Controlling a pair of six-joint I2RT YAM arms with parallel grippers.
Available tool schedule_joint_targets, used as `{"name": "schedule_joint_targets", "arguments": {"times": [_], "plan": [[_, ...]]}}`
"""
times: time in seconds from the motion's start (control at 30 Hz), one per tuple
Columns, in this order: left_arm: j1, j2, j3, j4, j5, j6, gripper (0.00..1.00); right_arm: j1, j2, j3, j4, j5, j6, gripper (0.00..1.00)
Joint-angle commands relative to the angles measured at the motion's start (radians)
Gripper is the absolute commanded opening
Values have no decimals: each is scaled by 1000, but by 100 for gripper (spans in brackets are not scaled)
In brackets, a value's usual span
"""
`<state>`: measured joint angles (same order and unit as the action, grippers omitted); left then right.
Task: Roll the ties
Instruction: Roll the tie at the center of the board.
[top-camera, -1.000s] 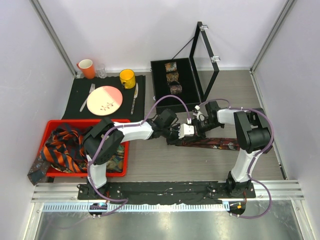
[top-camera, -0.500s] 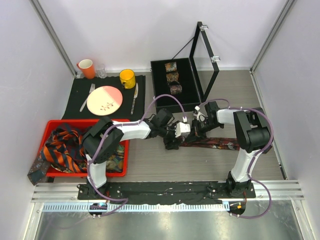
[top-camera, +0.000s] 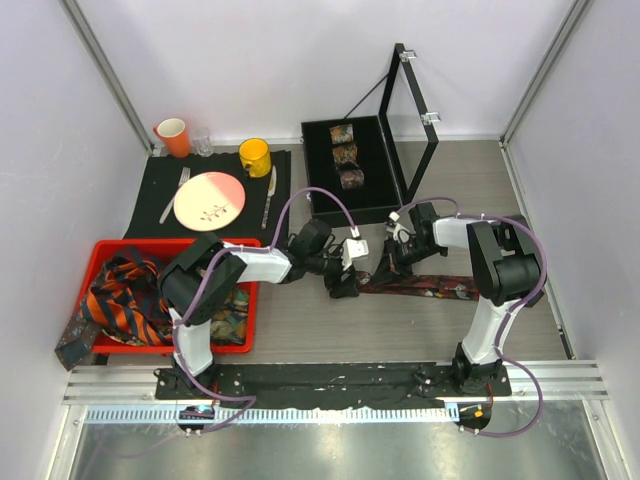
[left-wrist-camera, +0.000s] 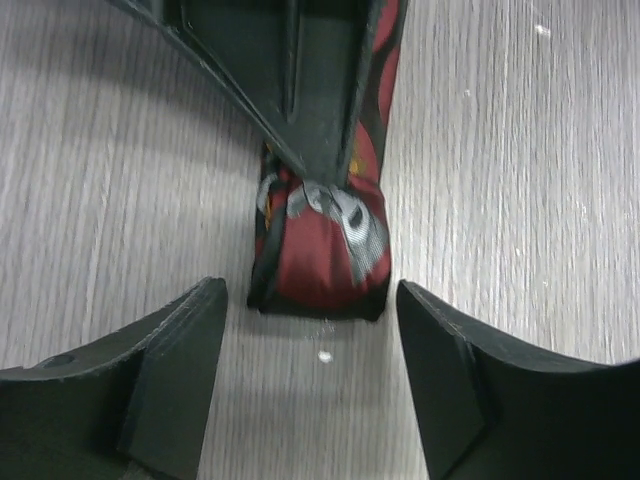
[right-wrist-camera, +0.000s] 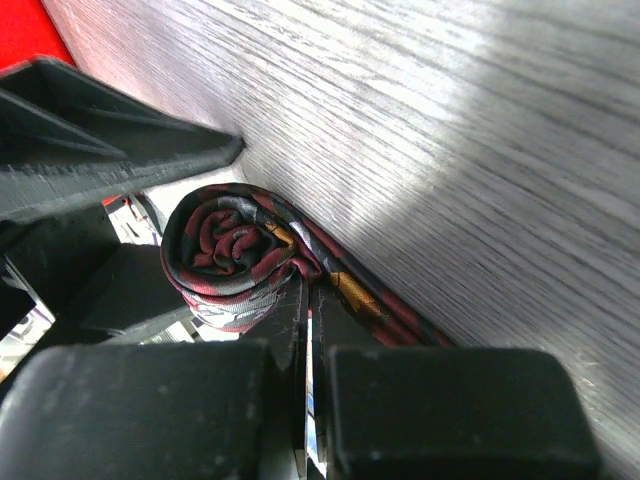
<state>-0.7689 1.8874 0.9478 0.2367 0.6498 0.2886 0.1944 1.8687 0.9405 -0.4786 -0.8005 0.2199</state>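
- Your left gripper (left-wrist-camera: 310, 300) stands released, its jaws flanking the rolled dark red tie (left-wrist-camera: 320, 250) without touching it.
- Your right gripper (right-wrist-camera: 305, 315) is clenched, with that tie just ahead of its tips.

**What the roll keeps from you**
From above, the coiled end of the dark red tie (top-camera: 430, 287) shows you only a small dark lump at the left gripper (top-camera: 343, 280). At the left wrist, the right gripper (left-wrist-camera: 312, 170) covers the strip, which runs off the top edge.

walls: plain white panels (top-camera: 300, 60), silver metal corner posts (top-camera: 101, 65)
table: grey wood-grain top (top-camera: 400, 335)
light: even, soft shadows
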Motion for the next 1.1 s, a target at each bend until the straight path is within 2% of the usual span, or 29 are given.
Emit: {"name": "schedule_joint_targets", "arguments": {"times": [0.0,0.13,0.17,0.3,0.53,0.9,1.07], "plan": [[-18,29,19,125,51,-31,63,4,46,-14,8,259,-74,1],[-49,13,42,144,34,-42,43,10,49,-14,8,258,-74,1],[-64,9,46,148,27,-45,41,11,50,-17,8,259,-74,1],[-99,1,63,144,4,-54,41,17,44,-25,14,262,-71,1],[-121,55,91,127,-27,-69,50,17,37,-37,17,264,-74,1],[-132,107,78,216,-2,-79,49,23,40,-43,34,250,-76,1],[-141,108,94,70,-59,10,32,23,30,-42,34,228,-71,1]]}}
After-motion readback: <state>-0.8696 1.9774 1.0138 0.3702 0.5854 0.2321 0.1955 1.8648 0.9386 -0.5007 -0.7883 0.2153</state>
